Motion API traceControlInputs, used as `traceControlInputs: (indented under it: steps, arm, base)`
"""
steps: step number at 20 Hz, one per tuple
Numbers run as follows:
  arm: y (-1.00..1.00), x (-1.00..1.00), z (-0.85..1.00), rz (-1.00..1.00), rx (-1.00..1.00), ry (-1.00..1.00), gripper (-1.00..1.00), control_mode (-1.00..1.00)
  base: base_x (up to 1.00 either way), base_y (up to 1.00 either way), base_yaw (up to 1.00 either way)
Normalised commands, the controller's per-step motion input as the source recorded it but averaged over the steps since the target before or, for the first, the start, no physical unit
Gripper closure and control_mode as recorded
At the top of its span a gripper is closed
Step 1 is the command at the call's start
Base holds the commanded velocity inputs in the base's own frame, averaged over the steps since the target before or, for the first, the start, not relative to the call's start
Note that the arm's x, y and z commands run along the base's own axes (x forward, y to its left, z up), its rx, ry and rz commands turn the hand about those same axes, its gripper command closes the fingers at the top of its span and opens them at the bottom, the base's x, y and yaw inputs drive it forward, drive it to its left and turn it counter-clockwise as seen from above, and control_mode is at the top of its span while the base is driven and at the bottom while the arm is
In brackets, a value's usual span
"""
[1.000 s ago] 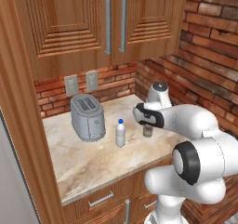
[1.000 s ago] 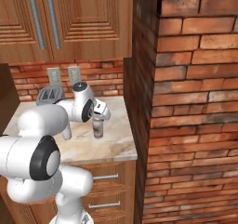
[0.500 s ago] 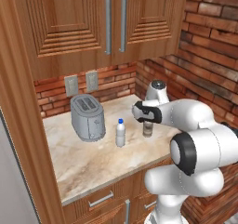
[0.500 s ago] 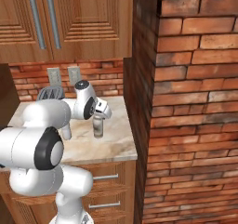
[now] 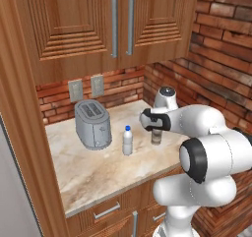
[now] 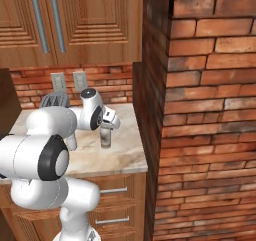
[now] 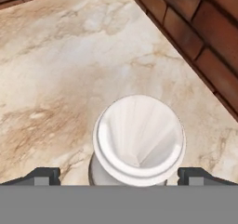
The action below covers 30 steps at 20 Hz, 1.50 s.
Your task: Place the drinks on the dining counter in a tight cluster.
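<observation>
Pincer (image 7: 119, 174) spread wide (gripping nothing) astride round pale-capped bottle (image 7: 138, 139) on marbled counter (image 7: 56, 79).

Even, soft rendered light; faint shadows under cabinets; no glare; slightly soft, low-resolution detail.

Gripper (image 7: 119, 174) lowered over grey-brown bottle (image 5: 157, 136); forearm swung toward 12 o'clock, closer to the brick wall (image 5: 216, 59) (jaws wide, one fingertip (image 7: 44, 174) each side of pale cap (image 7: 138, 139)).
</observation>
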Motion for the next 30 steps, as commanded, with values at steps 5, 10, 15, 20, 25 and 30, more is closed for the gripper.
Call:
traceControlInputs:
  steps: [5, 10, 15, 20, 25, 30]
  arm:
    - [0.00, 0.00, -0.03, 0.00, 0.00, -0.04, -1.00, -1.00]
    - [0.00, 0.00, 0.00, 0.00, 0.00, 0.00, -1.00, -1.00]
    - [0.00, 0.00, 0.00, 0.00, 0.00, 0.00, 1.00, -1.00]
    - [0.00, 0.00, 0.00, 0.00, 0.00, 0.00, 1.00, -1.00]
    - [0.00, -0.12, 0.00, 0.00, 0.00, -0.02, 1.00, -1.00]
    - [0.00, -0.62, 0.03, 0.00, 0.02, -0.20, 1.00, -1.00]
  base:
    - [0.00, 0.00, 0.00]
    - [0.00, 0.00, 0.00]
    - [0.00, 0.00, 0.00]
    - [0.00, 0.00, 0.00]
    - [0.00, 0.00, 0.00]
    - [0.00, 0.00, 0.00]
